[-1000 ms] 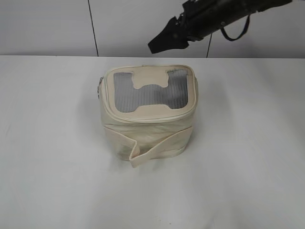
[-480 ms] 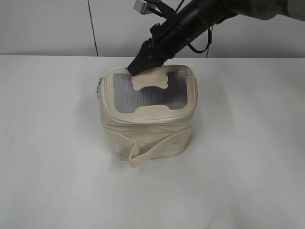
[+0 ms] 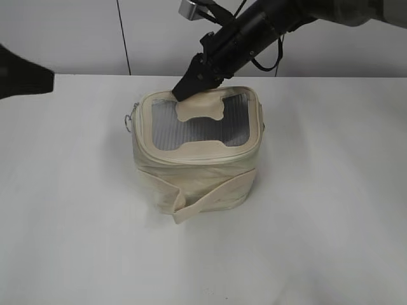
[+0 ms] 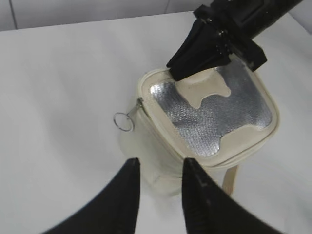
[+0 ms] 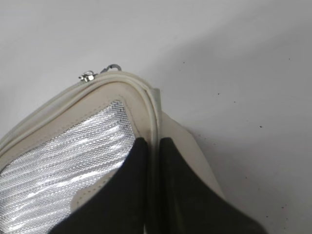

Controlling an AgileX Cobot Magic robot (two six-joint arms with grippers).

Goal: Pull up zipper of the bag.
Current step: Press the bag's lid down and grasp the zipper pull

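Observation:
The cream bag [image 3: 197, 175] stands mid-table, grey ribbed top panel with H-shaped patch facing up. The zipper [image 3: 147, 151] circles its top rim. A silver ring pull [image 3: 128, 121] sticks out at the left rear corner; it also shows in the left wrist view [image 4: 124, 121] and right wrist view [image 5: 87, 75]. My right gripper [image 3: 184, 91] rests on the rear rim, its fingers [image 5: 150, 142] closed on the rim piping. My left gripper [image 4: 160, 165] is open and empty, hovering above the table just left of the bag; in the exterior view it is a dark blur [image 3: 25, 77].
The bag's wide cream strap [image 3: 210, 197] wraps its front, with a loose end poking out at the bottom. The white table [image 3: 331, 210] lies on all sides. A white wall with a dark seam [image 3: 124, 38] stands behind.
My right gripper came down from above onto the bag's rear rim and stays there. My left arm has entered at the left edge. The ring pull now sticks outward.

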